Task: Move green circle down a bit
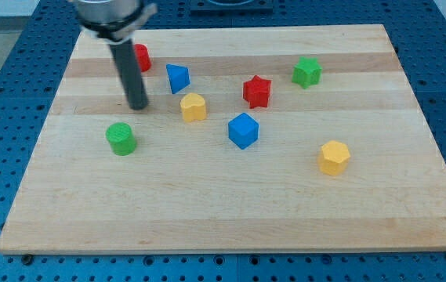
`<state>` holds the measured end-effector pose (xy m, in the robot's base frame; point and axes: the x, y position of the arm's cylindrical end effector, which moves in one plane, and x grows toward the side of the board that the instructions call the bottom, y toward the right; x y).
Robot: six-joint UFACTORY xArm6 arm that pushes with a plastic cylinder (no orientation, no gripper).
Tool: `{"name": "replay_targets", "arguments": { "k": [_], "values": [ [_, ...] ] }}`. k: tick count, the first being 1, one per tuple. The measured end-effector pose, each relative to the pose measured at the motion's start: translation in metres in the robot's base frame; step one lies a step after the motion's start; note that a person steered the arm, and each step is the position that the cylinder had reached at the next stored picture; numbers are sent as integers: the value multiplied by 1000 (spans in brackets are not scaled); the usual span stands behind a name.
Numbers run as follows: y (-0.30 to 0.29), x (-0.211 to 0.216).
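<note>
On the wooden bench [230, 211], toward its nine o'clock side, the green circle [120, 139] sat alone on bare wood, a short green cylinder standing upright. My tip [138, 106] rested just beside it at about one o'clock from the block, close but not touching it, with a sliver of wood showing between them. The rod rose from there toward twelve o'clock and ran out of view at the top edge. No jaws existed on this arm, so nothing was gripped; the rod ended plainly and held nothing. Behind the rod, at twelve o'clock from my tip, a red block [141, 57] stood partly hidden, its shape hard to make out. A blue triangle block [178, 77] stood at about two o'clock from my tip, and a yellow block [193, 106] with a rounded top lay at three o'clock from my tip, near but apart. A blue cube [243, 130] sat near the bench's middle, at four o'clock from that yellow piece. A red star [257, 91] stood at one o'clock from the cube, and a green star-like block [306, 72] lay further toward two o'clock. A yellow hexagon block [334, 157] rested well apart at the four o'clock side of the bench.
</note>
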<state>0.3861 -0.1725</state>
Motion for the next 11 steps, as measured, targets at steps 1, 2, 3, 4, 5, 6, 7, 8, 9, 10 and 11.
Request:
{"name": "replay_targets", "arguments": {
  "k": [1,2,3,4,5,6,7,8,9,10,11],
  "values": [
    [-8,3],
    [-22,37],
    [-25,47],
    [-22,50],
    [-15,61],
    [-15,61],
    [-15,61],
    [-15,61],
    [-8,70],
    [-1,74],
    [-1,73]
  ]
}}
